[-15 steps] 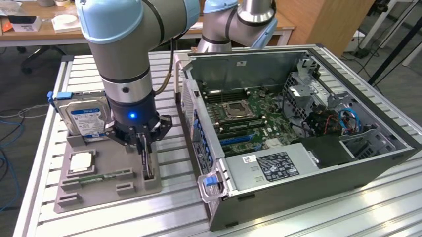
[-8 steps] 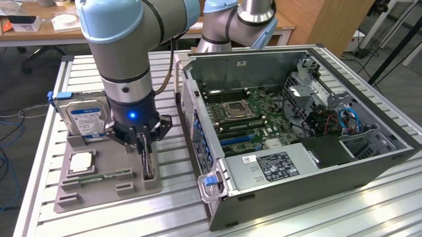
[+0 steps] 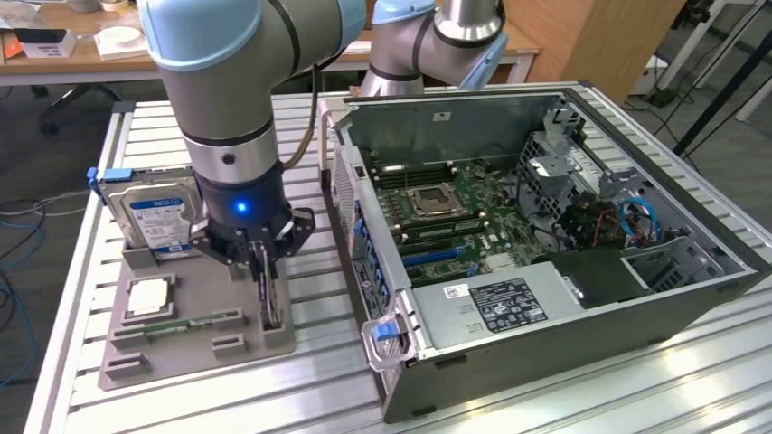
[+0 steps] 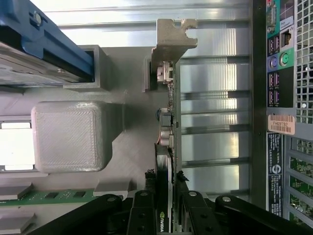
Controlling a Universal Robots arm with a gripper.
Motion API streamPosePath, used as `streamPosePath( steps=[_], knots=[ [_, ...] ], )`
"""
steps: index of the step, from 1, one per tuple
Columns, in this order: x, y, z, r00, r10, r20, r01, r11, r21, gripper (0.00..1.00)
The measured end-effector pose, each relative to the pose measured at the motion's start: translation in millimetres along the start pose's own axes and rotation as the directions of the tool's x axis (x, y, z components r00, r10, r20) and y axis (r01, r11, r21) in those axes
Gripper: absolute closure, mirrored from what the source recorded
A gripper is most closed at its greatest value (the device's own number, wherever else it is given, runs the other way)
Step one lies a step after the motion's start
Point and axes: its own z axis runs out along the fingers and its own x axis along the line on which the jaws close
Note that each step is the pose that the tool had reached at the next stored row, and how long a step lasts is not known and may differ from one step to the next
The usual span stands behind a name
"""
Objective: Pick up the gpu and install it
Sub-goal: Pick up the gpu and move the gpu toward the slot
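Item: gpu, on edge in the grey tray slot. Tool clamped across its top edge. You should lift straight, keeping the silver bracket clear of the holder.

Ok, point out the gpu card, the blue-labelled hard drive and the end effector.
thin green-and-black gpu card (image 4: 168, 132), wrist view, exposed edge.
blue-labelled silver hard drive (image 3: 157, 220), exterior view, label.
black end effector (image 4: 166, 188), wrist view, between fingertips.

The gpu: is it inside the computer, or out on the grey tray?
Out. The gpu stands on edge on the grey tray, clamped by the gripper.
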Motion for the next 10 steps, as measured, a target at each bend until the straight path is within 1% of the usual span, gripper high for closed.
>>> streamPosePath(
  steps=[10],
  knots=[
    [-0.3,0.0,-8.4,1.0,0.0,0.0008,0.0,1.0,0.0091,0.74]
  ],
)
